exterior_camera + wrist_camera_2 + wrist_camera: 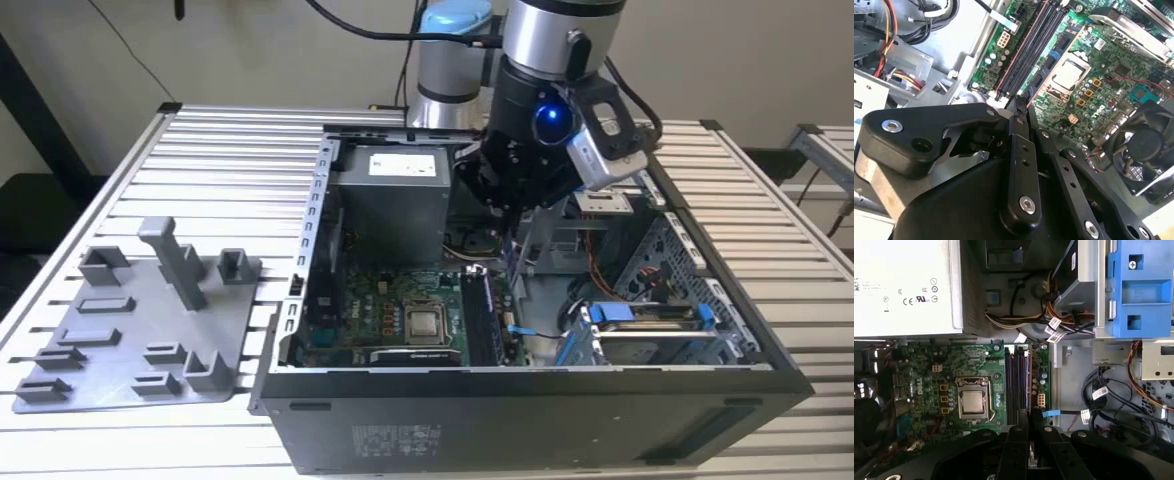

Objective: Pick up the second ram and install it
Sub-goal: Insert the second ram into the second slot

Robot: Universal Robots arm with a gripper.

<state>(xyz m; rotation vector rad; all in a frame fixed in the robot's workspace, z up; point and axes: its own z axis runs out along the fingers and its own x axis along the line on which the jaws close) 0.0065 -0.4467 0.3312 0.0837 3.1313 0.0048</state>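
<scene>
The second ram (514,258) hangs as a thin dark strip straight below the gripper (513,222). It is pinched edgewise between fingers (1022,421) drawn almost together on it. Its long axis seems to run the same way as the memory slots (1016,385), which lie just past the fingertips inside the open computer case (534,410). I judge the stick not yet seated. The processor socket (973,402) sits beside the slots, farther from the fingers. The power supply (904,287) bears a white printed label.
</scene>
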